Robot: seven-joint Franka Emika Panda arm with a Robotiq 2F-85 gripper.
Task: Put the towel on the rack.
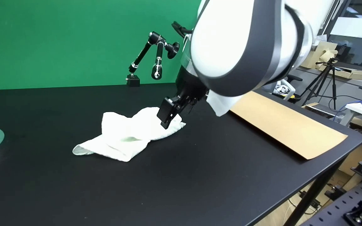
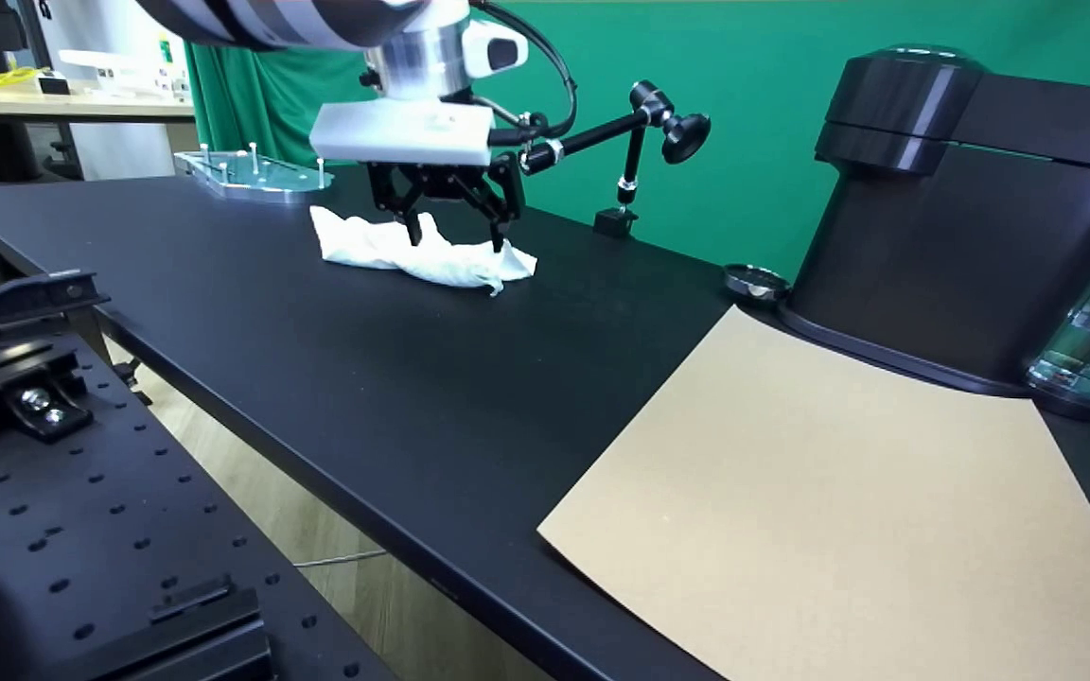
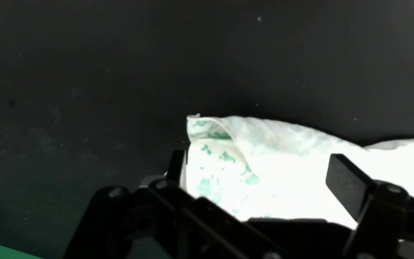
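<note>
A white towel [image 1: 123,133] with green print lies crumpled on the black table. It also shows in an exterior view [image 2: 384,246] below the gripper and in the wrist view [image 3: 282,172]. My gripper [image 2: 456,240] is open, pointing down, with its fingers spread over one end of the towel. In the wrist view the gripper [image 3: 261,174] has one finger at the towel's end edge and the other over its white middle. Whether the fingertips touch the cloth I cannot tell. Nothing is gripped. No clear rack shows in these frames.
A clear plate with upright pegs [image 2: 256,180] stands beyond the towel. A black jointed stand [image 2: 616,222] is near the green backdrop. A brown sheet [image 2: 838,511] and a black coffee machine [image 2: 942,246] occupy the other end. The black table [image 1: 200,179] ends at its front edge.
</note>
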